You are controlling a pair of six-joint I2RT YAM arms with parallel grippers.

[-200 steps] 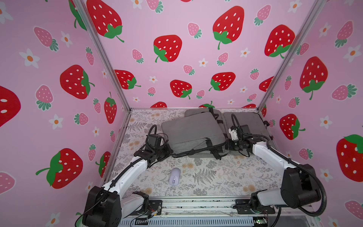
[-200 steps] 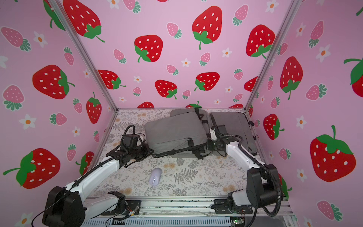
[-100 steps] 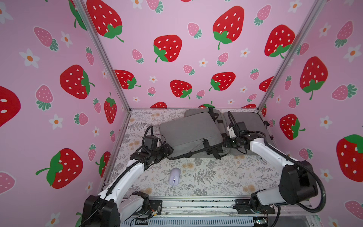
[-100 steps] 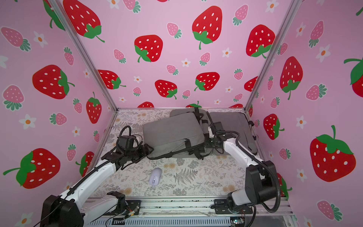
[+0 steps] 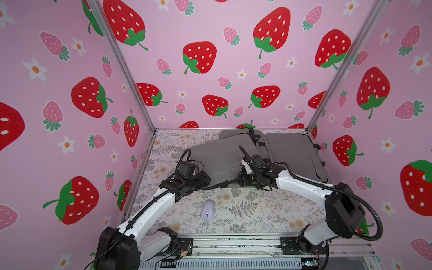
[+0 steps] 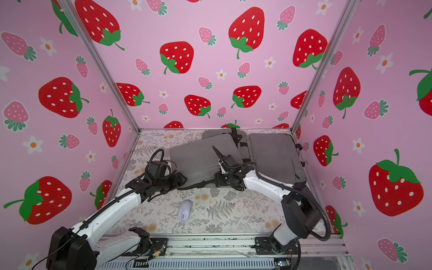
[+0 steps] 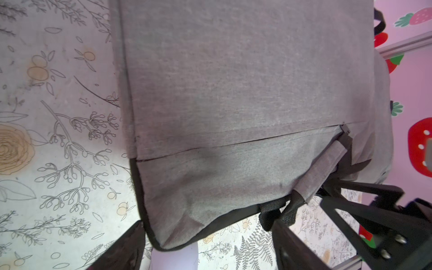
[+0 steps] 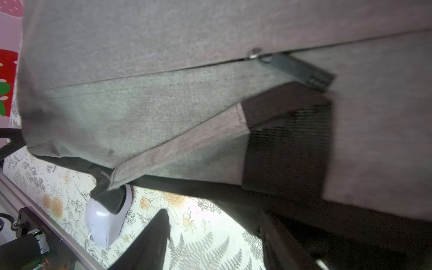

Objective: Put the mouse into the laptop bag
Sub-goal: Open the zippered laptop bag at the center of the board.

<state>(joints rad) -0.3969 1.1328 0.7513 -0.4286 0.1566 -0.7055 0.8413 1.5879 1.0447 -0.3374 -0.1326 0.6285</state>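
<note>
The mouse (image 5: pixel 208 209) is seen outside the apparently zipped laptop bag (image 5: pixel 217 156); left gripper (image 7: pixel 208 225) and right gripper (image 8: pixel 214 217) are spread apart, empty.

Both top views: stereo pair, high at the near side, looking down & back over the whole table (image 5: pixel 257 210) from far off, w/ laptop bag (image 5: pixel 219 159) & mouse (image 5: pixel 208 210) in each. Wrist cams sit low & v. close, facing the bag's near edge from opposite ends. Right wrist cam also catches the mouse, as do the top views.
</note>
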